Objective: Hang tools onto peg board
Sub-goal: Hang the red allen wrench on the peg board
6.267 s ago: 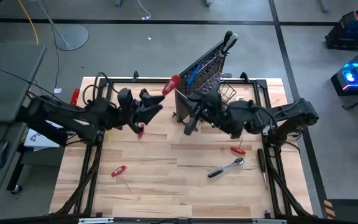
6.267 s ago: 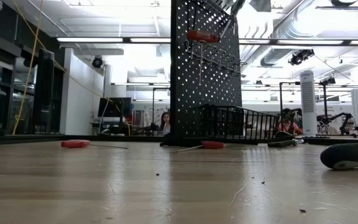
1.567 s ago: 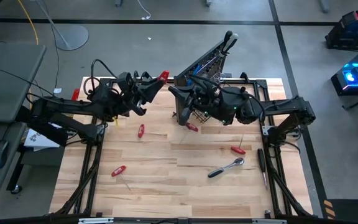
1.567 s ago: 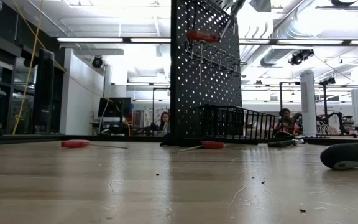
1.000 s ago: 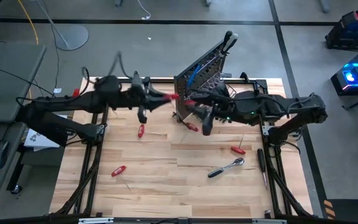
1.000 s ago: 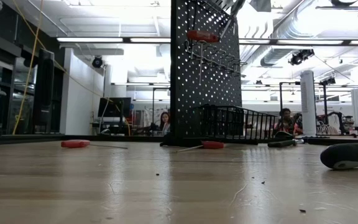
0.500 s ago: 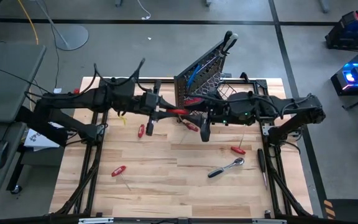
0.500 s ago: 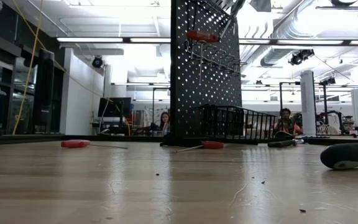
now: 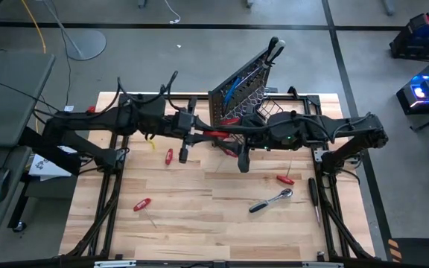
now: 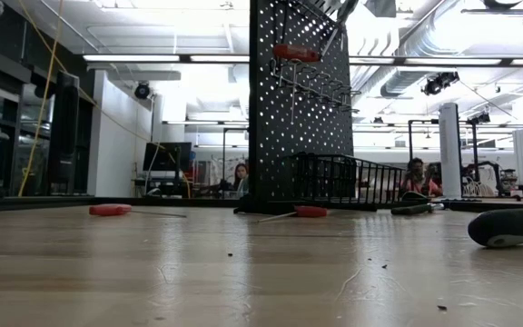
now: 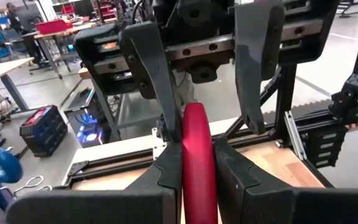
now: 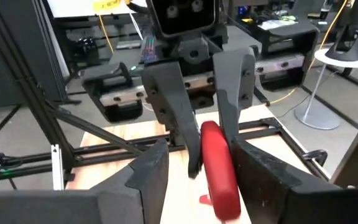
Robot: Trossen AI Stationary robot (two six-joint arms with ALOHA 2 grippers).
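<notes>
**Red screwdriver shared between my two grippers in front of the peg board**

The peg board (image 9: 246, 82) stands upright at the table's (image 9: 199, 216) far edge, with a red screwdriver already hanging on its hooks (image 10: 296, 54). Just in front of it my two arms meet head-on. My left gripper (image 11: 197, 177) is pinched tight on the red-handled screwdriver (image 9: 216, 135). My right gripper (image 12: 194, 165) has its fingers spread around the same handle, not visibly clamping it. More tools lie on the wood: a chrome ratchet (image 9: 271, 200) and loose red screwdrivers (image 9: 141, 204).
</notes>
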